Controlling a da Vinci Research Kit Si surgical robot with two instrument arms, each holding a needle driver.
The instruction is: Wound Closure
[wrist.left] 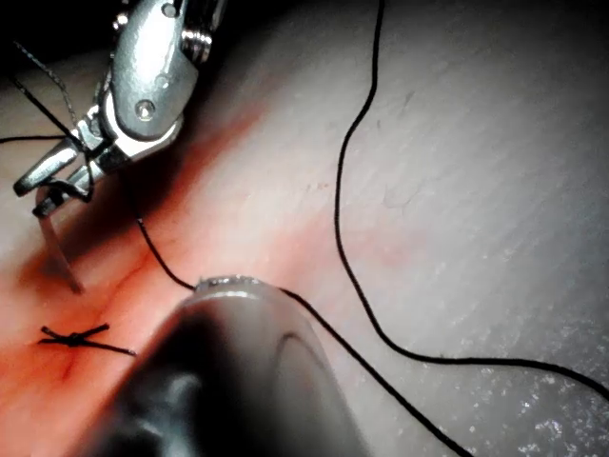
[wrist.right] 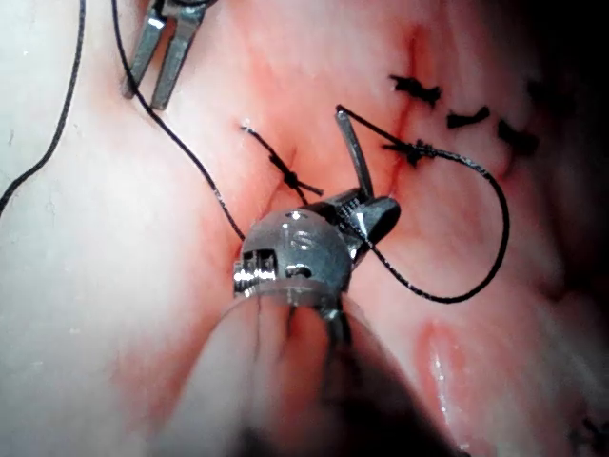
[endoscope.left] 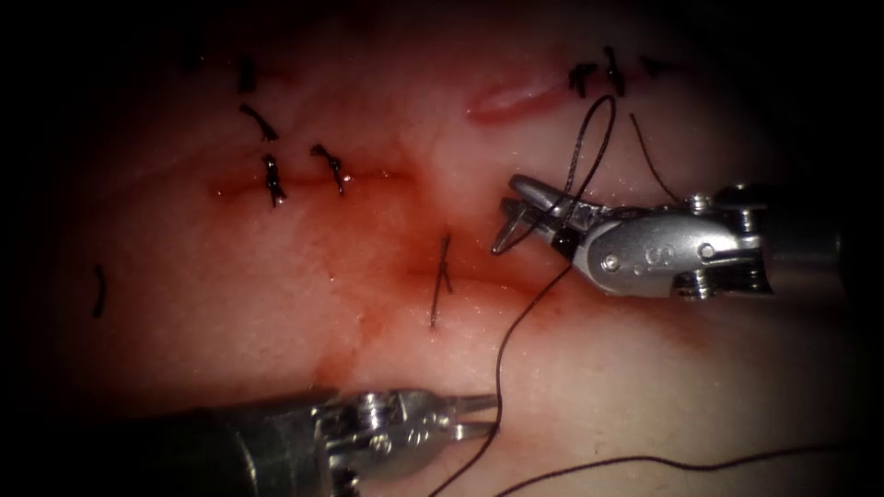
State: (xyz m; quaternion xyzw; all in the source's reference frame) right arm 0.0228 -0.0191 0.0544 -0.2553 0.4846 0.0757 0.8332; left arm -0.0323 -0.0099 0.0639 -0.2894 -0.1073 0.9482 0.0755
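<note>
Noted: four finished black knotted stitches [endoscope.left: 273,179], grouped well off from the right hand [endoscope.left: 529,193], beyond its tips. One further black knotted stitch [endoscope.left: 442,276] lies between the right hand and the left hand [endoscope.left: 483,414]. A cluster of black knots [endoscope.left: 612,71] sits above the right hand, beside a glossy pink shallow gash [endoscope.left: 511,97]. A short loose black thread end [endoscope.left: 98,291] lies far from both. Red fluid [endoscope.left: 368,230] stains the surface around the central stitch.

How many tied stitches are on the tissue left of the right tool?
5: upper-left edge, below it, two on the cut, one center. Shadow may hide others.
</note>
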